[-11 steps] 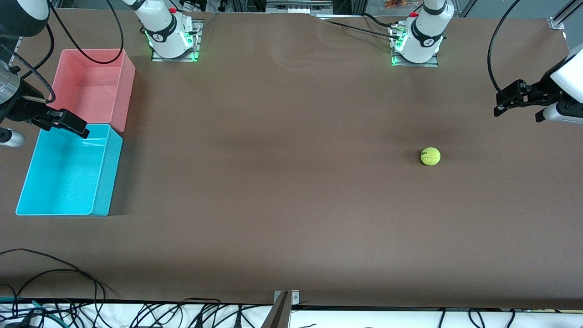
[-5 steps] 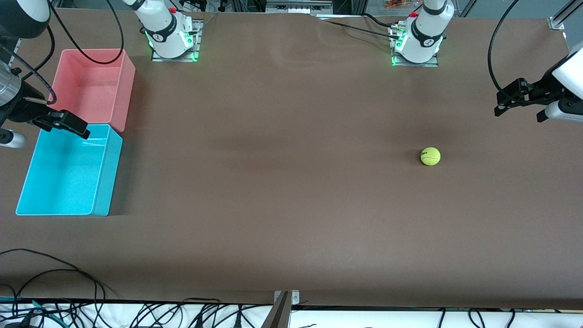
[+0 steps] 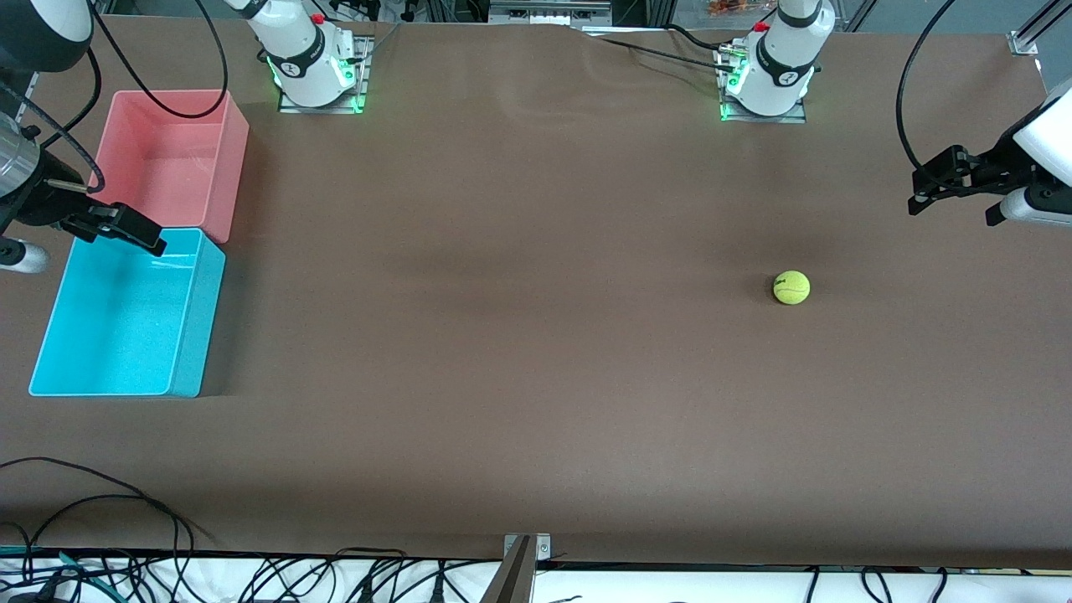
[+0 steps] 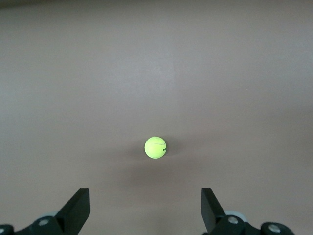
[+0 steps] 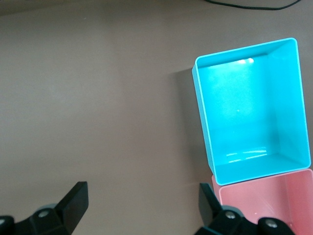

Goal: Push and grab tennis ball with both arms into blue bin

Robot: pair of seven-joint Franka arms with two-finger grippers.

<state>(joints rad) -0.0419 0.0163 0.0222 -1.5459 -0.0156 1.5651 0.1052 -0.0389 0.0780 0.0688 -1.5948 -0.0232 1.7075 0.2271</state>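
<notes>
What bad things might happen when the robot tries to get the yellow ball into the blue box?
The tennis ball sits loose on the bare table, so a push from the open left gripper might send it rolling astray. The blue bin lies at the right arm's end of the table, a long roll away. The pink bin touches it, so the ball might land there instead. The open right gripper hovers over bare table beside the bins.

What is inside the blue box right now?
Nothing. The blue bin shows only its bare floor and walls, with no part of its inside covered. The tennis ball sits on the table toward the left arm's end, well apart from it.
</notes>
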